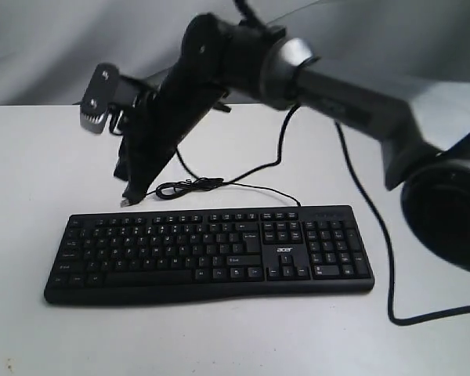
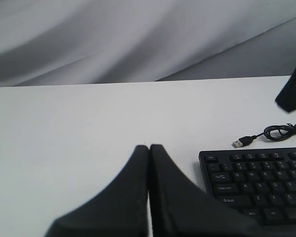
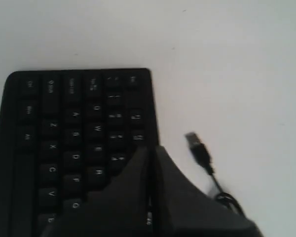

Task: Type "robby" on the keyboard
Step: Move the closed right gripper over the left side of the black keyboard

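Observation:
The black keyboard (image 1: 211, 251) lies flat on the white table, number pad to the right, with a small logo above the arrow keys. My right gripper (image 1: 131, 194) reaches across from the right and points down just behind the keyboard's far left corner, jaws pressed together on nothing. In the right wrist view this gripper (image 3: 150, 148) hovers at the edge of the keyboard (image 3: 64, 123) by the number row. My left gripper (image 2: 149, 146) is shut and empty over bare table, left of the keyboard (image 2: 266, 182). It does not show in the exterior view.
The keyboard's thin cable (image 1: 188, 186) coils behind it and ends in a loose USB plug (image 2: 238, 143), which lies close to the right gripper's tip, the plug (image 3: 192, 139) just beside it. The right arm's own black cable (image 1: 376, 235) hangs across the table's right side.

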